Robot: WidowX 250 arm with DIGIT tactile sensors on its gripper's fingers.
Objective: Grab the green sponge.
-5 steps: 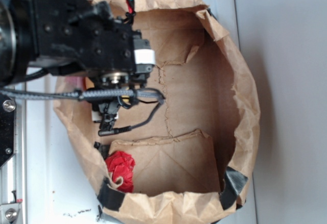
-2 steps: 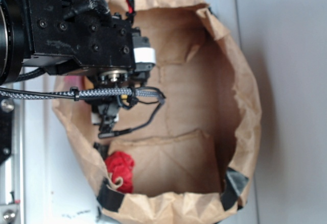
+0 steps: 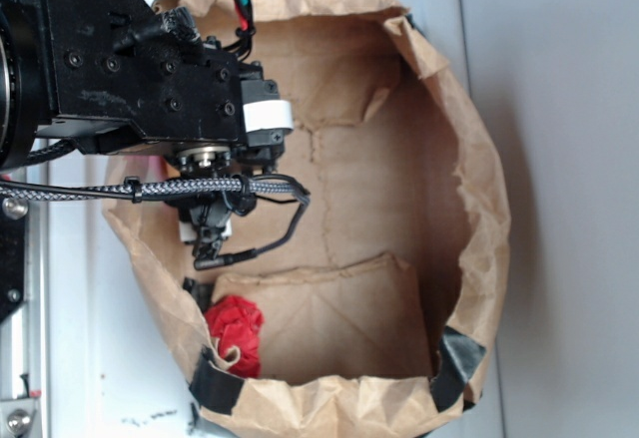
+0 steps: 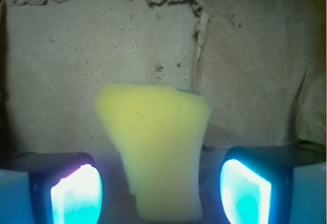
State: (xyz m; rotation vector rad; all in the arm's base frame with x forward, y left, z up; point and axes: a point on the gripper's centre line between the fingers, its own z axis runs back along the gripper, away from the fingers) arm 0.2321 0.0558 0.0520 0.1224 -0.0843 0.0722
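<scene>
Straddling green sponge (image 4: 156,152), claw (image 4: 161,191) wide open, pads (image 4: 76,196) not touching.

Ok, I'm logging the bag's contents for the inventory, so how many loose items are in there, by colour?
Yellow: 1, the green sponge, sitting between the open tool fingers.
Red: 1, the crumpled wad in the paper bag.
Total: 2.
</scene>
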